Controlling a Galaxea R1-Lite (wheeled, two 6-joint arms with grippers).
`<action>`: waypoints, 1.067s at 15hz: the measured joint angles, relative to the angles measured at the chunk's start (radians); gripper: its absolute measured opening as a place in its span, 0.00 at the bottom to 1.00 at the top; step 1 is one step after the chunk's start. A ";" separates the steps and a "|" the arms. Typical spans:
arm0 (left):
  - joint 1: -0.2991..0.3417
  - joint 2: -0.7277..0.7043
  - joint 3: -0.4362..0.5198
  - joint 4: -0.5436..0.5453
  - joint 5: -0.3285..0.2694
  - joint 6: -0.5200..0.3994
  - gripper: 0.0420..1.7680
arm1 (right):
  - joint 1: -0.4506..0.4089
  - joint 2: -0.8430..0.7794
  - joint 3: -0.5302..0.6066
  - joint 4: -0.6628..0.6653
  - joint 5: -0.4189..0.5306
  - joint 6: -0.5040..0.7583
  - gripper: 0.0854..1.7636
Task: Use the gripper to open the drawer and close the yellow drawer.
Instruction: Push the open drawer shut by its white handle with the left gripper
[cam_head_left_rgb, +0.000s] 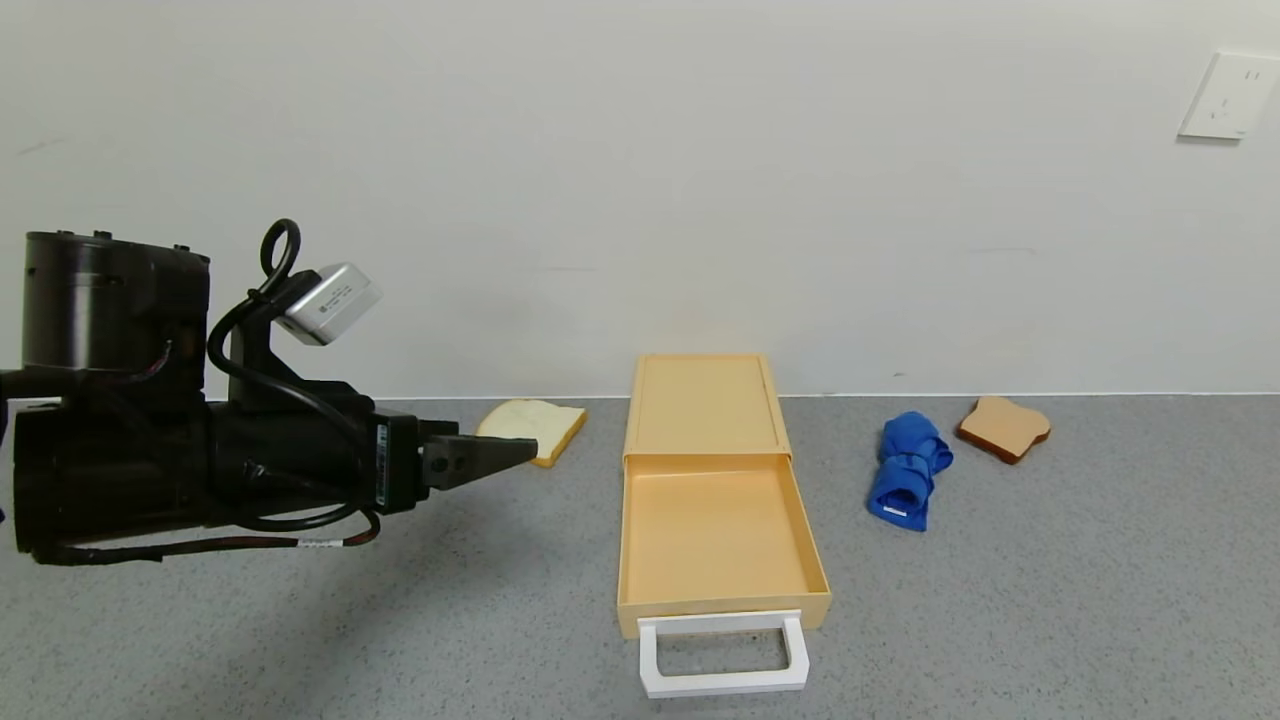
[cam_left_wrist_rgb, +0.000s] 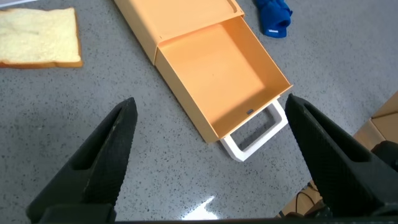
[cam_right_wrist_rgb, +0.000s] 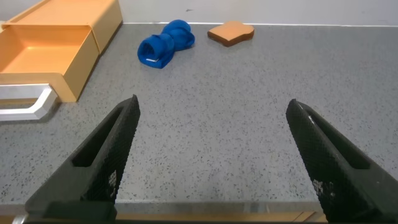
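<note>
Pulled well out of its case toward the near edge of the grey speckled table: a shallow yellow-tan drawer, tray bare inside, still seated in the case at its back end. Fronted by a white loop handle lying flat on the table, nothing touching it. Case set back near the white wall, flat and the same colour as the tray. To the robot's left of the case, a pale bread slice lying flat near the wall; to the right, a rolled blue cloth just beside the drawer, and past it a browner bread slice. Left gripper held above the table, well apart from the drawer, pointing sideways toward it in the head view, tip overlapping the pale slice only by line of sight. Fingers spread wide in the left wrist view, holding nothing, touching nothing, with the drawer's front corner and handle showing between them. Right gripper out of the head view, hovering well above the table at its near edge to the right of the drawer, fingers likewise wide apart and empty, blue cloth and brown slice beyond.
</note>
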 joint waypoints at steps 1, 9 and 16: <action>-0.001 0.002 -0.007 0.007 0.004 -0.003 0.97 | 0.000 0.000 0.000 0.000 0.000 0.000 0.98; -0.122 0.017 -0.264 0.342 0.187 -0.096 0.97 | 0.000 0.000 0.000 0.000 0.000 0.000 0.98; -0.291 0.104 -0.523 0.638 0.446 -0.318 0.97 | 0.000 0.000 0.000 0.000 0.000 0.000 0.98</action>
